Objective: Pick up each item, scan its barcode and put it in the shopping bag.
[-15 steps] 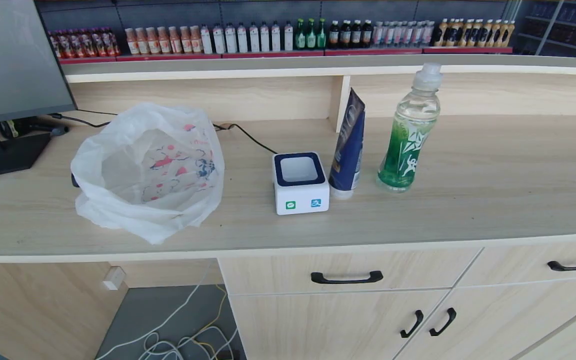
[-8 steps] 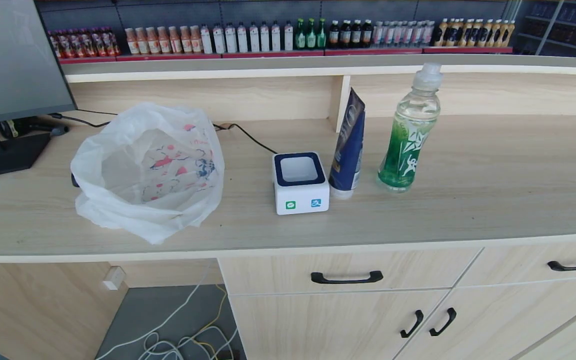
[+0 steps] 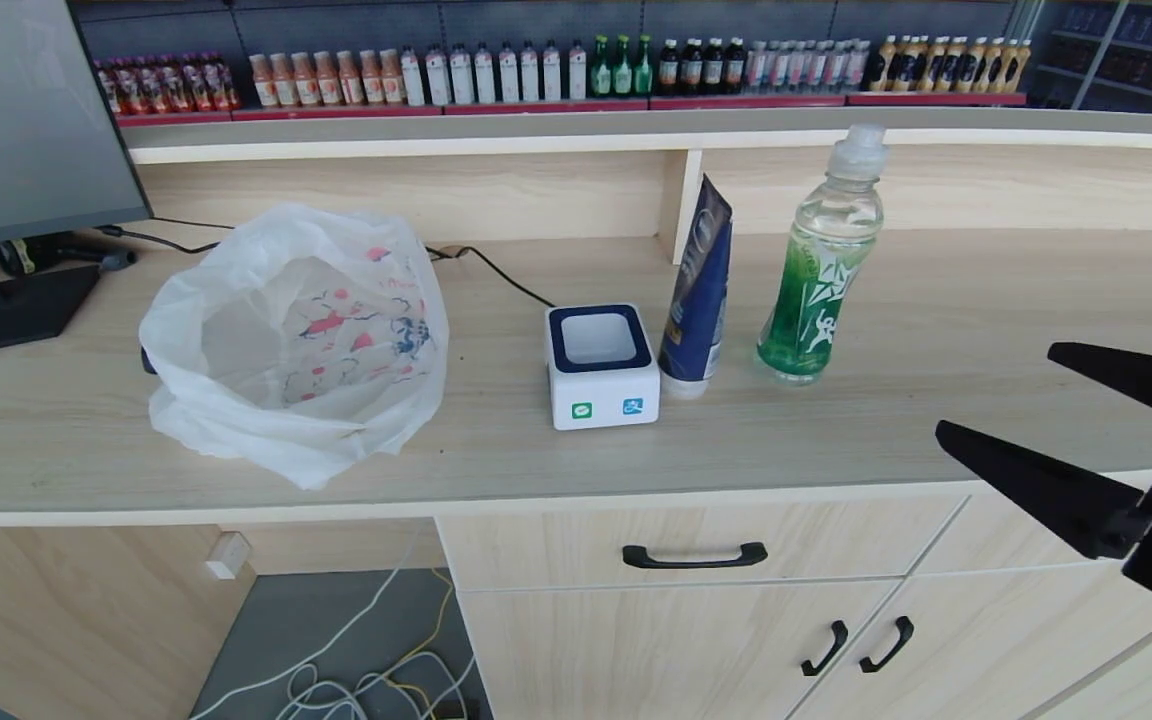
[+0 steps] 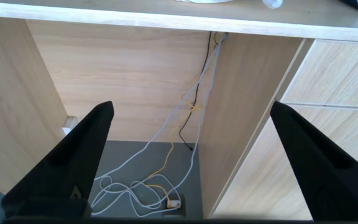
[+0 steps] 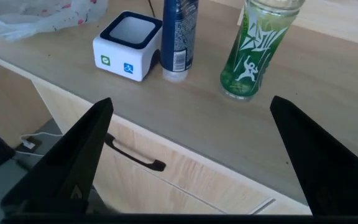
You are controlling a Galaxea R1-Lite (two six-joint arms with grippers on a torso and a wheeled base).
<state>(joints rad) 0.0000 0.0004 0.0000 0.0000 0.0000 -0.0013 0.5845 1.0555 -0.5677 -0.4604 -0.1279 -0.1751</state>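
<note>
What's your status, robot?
Right gripper open by counter edge; left gripper open below counter. Bottle, tube upright beside scanner, untouched; bag open. Nothing blocks bottle.

The right pincer is matte black. Nearest it, the bottle is clear above and green below, with white angular figures on the green and a cloudy pale cap. Just past that, the tube is dark blue with a white cap. Farther on, the scanner is white with a navy rim and one green and one blue mark. Farthest from the pincer, the shopping bag is translucent white, printed in red and dark blue. The worktop is pale wood grain. The left pincer is black too. Beyond it hang white, yellow and black cables.
</note>
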